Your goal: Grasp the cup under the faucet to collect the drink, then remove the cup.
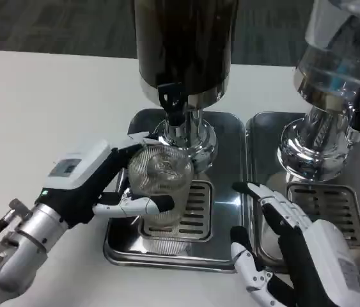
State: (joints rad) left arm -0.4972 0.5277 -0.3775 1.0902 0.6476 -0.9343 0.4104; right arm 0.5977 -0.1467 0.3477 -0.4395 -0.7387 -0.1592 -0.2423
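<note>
While left hand (96, 185) lets go of the cup (160, 182) mid-frame and right hand (288, 243) waits fingers spread, tilting risks spilling drink.

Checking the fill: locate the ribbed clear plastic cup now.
Head view, centre-left: ribbed clear plastic cup at the left hand, on the steel drip tray, below the black faucet.

The dark dispenser (183, 45) gets chopped off by the top edge, so no lid visible. Same with the clear dispenser (343, 57) at 2 o'clock, cut at the top and right. The left hand (103, 182) covers the near side of the cup (160, 182), and I can't tell how much drink is inside. The right hand (295, 246) runs off the bottom edge.
</note>
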